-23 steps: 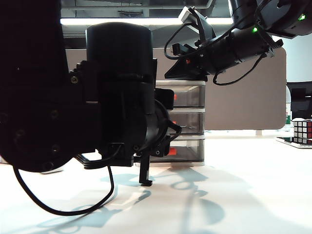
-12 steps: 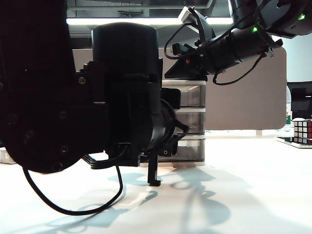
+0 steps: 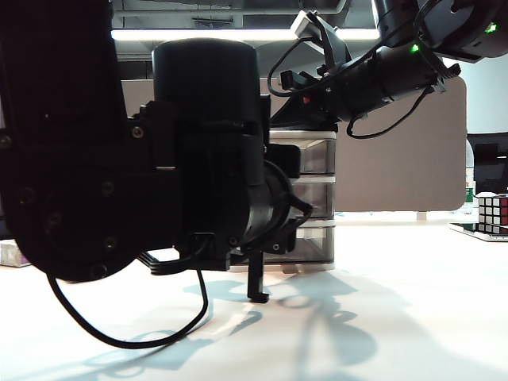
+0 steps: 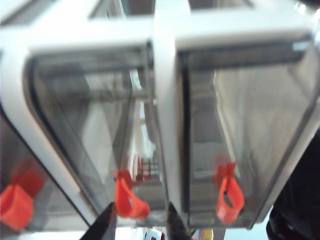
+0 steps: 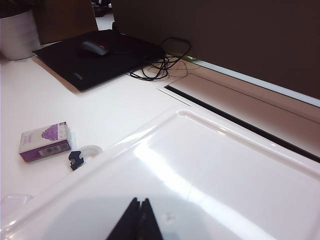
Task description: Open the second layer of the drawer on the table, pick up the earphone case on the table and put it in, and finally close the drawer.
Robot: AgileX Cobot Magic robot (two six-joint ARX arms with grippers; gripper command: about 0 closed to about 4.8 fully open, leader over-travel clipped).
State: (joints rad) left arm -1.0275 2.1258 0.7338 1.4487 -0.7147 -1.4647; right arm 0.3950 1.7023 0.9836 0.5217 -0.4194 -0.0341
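Observation:
The drawer [image 3: 311,198] stands at the middle of the table [image 3: 381,302], mostly hidden behind my big black left arm. In the left wrist view its three smoky trays show red-orange handles. My left gripper [image 4: 140,214] is open, with one finger on each side of the handle [image 4: 129,200] of the second layer [image 4: 100,125]; a gap shows between the handle and one finger. My right gripper [image 5: 140,202] is shut and empty, low over the drawer's white top [image 5: 210,165]. I cannot make out the earphone case for sure.
On the table beside the cabinet lie a purple-and-white box [image 5: 44,141] and a tiny black clip [image 5: 76,159]. Farther off are a black mat with a mouse [image 5: 94,47], cables [image 5: 160,65] and a white pot [image 5: 17,35]. A puzzle cube [image 3: 492,213] sits far right.
My left arm has shifted right in the exterior view, closer to the drawer front, now covering the handles. The right arm has not moved.

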